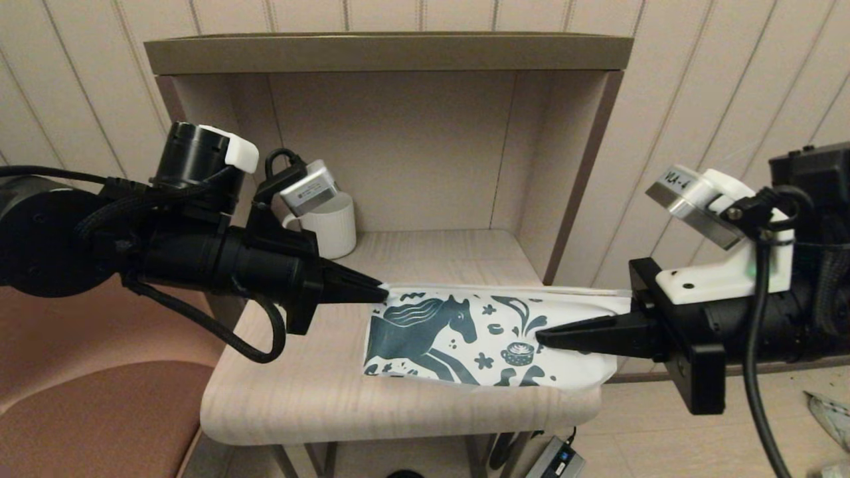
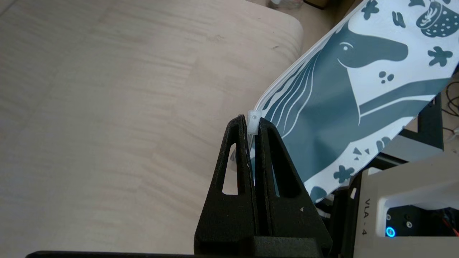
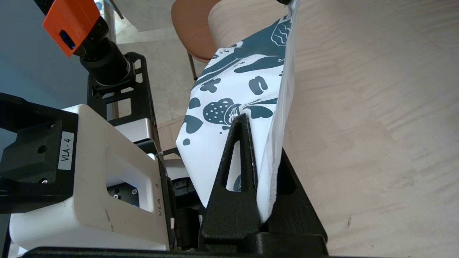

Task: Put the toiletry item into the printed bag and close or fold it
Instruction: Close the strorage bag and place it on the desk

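Observation:
The printed bag (image 1: 465,332) hangs stretched between both grippers, just above the wooden table (image 1: 299,392), with its teal horse facing me. My left gripper (image 1: 384,292) is shut on the small white slider tab (image 2: 254,120) at the bag's (image 2: 322,107) top left corner. The left gripper (image 2: 252,123) shows that tab pinched between its tips. My right gripper (image 1: 541,338) is shut on the bag's right end. In the right wrist view, the right gripper (image 3: 263,136) has the white fabric of the bag (image 3: 222,86) clamped deep between its fingers. The toiletry item is out of view.
A white ribbed mug (image 1: 329,226) stands at the back left of the table, inside an open shelf niche (image 1: 398,53). The niche's right side wall (image 1: 584,172) rises just behind the bag's right end. A brown chair seat (image 1: 99,411) lies to the left, below table height.

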Motion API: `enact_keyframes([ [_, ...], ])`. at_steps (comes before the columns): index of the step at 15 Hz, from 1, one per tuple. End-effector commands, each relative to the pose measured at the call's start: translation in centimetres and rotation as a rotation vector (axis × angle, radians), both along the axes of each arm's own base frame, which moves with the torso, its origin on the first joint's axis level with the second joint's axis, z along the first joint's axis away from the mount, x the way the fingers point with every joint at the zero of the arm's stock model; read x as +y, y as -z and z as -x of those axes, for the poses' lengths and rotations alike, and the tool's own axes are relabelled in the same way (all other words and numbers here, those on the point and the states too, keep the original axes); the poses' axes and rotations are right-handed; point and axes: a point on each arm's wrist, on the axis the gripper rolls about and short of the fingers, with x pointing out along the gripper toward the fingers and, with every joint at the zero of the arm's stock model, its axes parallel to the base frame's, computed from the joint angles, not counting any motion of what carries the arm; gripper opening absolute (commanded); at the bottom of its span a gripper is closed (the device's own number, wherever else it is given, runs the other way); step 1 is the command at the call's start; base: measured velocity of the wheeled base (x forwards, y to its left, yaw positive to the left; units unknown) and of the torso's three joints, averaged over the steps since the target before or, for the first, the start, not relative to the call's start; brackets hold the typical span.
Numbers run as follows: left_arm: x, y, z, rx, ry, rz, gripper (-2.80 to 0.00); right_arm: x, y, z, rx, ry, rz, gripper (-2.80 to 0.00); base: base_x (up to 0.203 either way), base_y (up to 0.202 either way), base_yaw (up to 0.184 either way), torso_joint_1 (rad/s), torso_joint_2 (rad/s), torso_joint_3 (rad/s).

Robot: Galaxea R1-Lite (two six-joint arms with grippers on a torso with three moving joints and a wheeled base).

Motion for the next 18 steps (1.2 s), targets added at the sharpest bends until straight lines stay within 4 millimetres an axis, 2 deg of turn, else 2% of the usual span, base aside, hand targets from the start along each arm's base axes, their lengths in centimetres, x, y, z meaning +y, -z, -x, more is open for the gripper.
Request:
enact_keyframes([
  [1,0.0,-0.1,0.0,-0.005,0.005,0.003,-2.80,0.0,0.0,0.0,0.001,-0.005,0.000,-2.80,0.000,0.000,0.000,0.000,0.00,0.000],
  [2,0.0,-0.1,0.0,-0.007,0.005,0.003,-2.80,0.0,0.0,0.0,0.000,-0.005,-0.002,-2.80,0.000,0.000,0.000,0.000,0.00,0.000],
  [3,0.0,-0.1,0.0,-0.014,0.006,0.007,0.00,0.0,0.0,0.0,0.000,-0.005,-0.002,-2.80,0.000,0.000,0.000,0.000,0.00,0.000],
  [9,-0.7,-1.2,-0.2,-0.051,0.036,0.040,0.00,0.2,0.4,-0.3,0.015,-0.003,0.006,-2.80,0.000,0.000,0.000,0.000,0.00,0.000],
  [11,-0.5,-1.7,-0.2,-0.062,0.029,0.048,0.00,0.2,0.9,-1.1,0.033,0.012,0.014,-2.80,0.000,0.000,0.000,0.000,0.00,0.000],
  [14,1.6,-1.3,-0.6,-0.050,-0.039,0.037,0.00,-0.6,1.6,-3.2,0.060,0.072,0.025,-2.80,0.000,0.000,0.000,0.000,0.00,0.000],
  [18,5.7,-1.4,-1.9,-0.046,-0.145,0.059,0.00,-1.0,2.5,-5.7,0.104,0.123,0.036,-2.80,0.000,0.000,0.000,0.000,0.00,0.000],
])
